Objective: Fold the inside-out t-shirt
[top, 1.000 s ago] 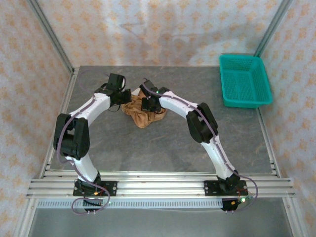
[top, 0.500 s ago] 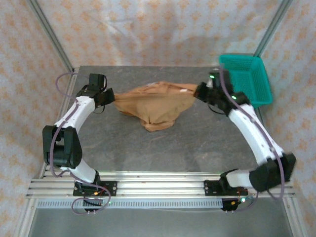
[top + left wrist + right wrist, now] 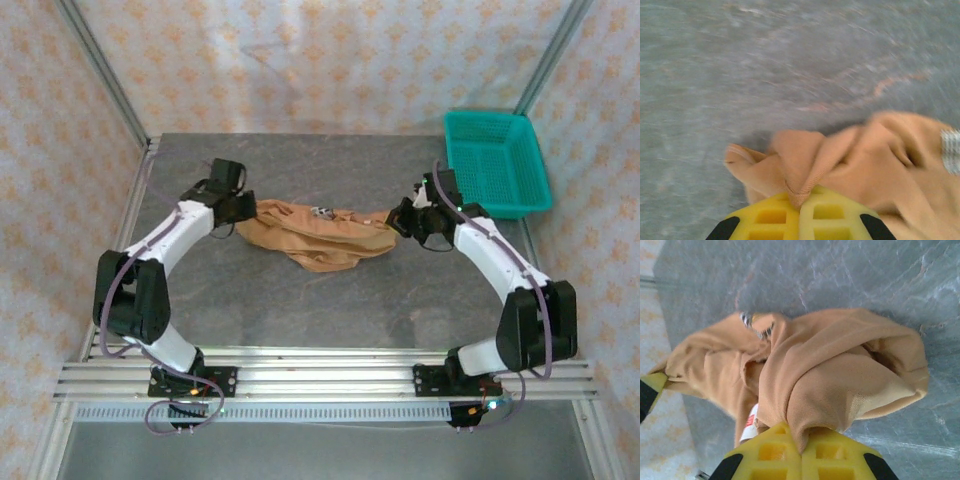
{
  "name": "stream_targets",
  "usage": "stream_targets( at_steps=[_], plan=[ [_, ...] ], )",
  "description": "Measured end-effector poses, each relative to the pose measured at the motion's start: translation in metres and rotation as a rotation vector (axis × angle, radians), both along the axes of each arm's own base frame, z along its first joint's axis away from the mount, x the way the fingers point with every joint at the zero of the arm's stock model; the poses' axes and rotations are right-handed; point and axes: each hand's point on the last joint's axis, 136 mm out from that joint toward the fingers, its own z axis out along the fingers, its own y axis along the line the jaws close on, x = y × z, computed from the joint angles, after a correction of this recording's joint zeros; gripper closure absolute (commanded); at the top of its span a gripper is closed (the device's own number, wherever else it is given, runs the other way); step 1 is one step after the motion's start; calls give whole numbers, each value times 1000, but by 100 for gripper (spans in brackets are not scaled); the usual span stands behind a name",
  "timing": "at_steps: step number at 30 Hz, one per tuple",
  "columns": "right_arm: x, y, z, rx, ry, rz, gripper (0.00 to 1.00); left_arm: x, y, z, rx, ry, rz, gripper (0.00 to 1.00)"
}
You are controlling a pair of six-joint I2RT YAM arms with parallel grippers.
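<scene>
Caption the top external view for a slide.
Left fingers and right fingers, both shut, hold a tan soft cloth t-shirt stretched between them over a grey table.

A teal plastic basket (image 3: 500, 211) sits at the far right corner of the grey stone-patterned table (image 3: 330, 310), aluminium rails (image 3: 320, 380) along its near edge, within what looks like floral-print fabric walls (image 3: 330, 60).

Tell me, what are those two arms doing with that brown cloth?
They are working on folding a tan t-shirt. The left gripper is clamped on one end and the right gripper on the other, so the shirt is stretched between them with its middle sagging toward the grey table. It is bunched up, not yet folded. A green basket sits apart at the far right.
</scene>
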Motion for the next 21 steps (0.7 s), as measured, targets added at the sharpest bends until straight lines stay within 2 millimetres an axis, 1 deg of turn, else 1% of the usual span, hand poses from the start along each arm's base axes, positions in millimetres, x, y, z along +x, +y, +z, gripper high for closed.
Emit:
stream_targets(
  at_steps=[1,2,3,4,5,6,7,8,9,11,13,15,17,19,21],
  plan=[
    [-2,0,-5,-16,13,4,78,-4,-13,0,22,-1,-38,94],
    [-5,-2,-11,-48,20,-1,63,-8,-24,0,40,-1,-70,94],
    [-9,-8,-18,-90,23,-11,53,-12,-31,0,52,-3,-88,94],
    [-13,-17,-25,-144,27,-35,47,-17,-34,-1,64,-5,-97,93],
    [-20,-31,-31,-207,26,-65,45,-23,-32,-4,74,-1,-94,88],
    [-26,-42,-35,-259,24,-90,45,-28,-27,-7,88,4,-85,82],
    [-33,-54,-36,-307,15,-116,45,-32,-21,-9,101,9,-68,74],
    [-39,-64,-33,-349,1,-141,45,-37,-15,-12,114,18,-50,66],
    [-40,-70,-28,-373,-20,-157,45,-40,-11,-14,125,29,-34,61],
    [-37,-73,-14,-397,-77,-170,46,-42,-3,-16,147,39,-5,55],
    [-32,-63,-7,-392,-110,-145,51,-45,2,-16,159,47,22,52],
    [-24,-45,-7,-372,-119,-97,57,-49,6,-14,166,56,41,50],
    [-15,-21,-15,-342,-102,-28,57,-52,11,-8,163,51,70,50],
    [-7,3,-27,-319,-75,37,57,-57,18,3,137,23,108,48],
    [0,24,-38,-310,-50,94,56,-66,25,11,82,-12,149,46]
  ],
)
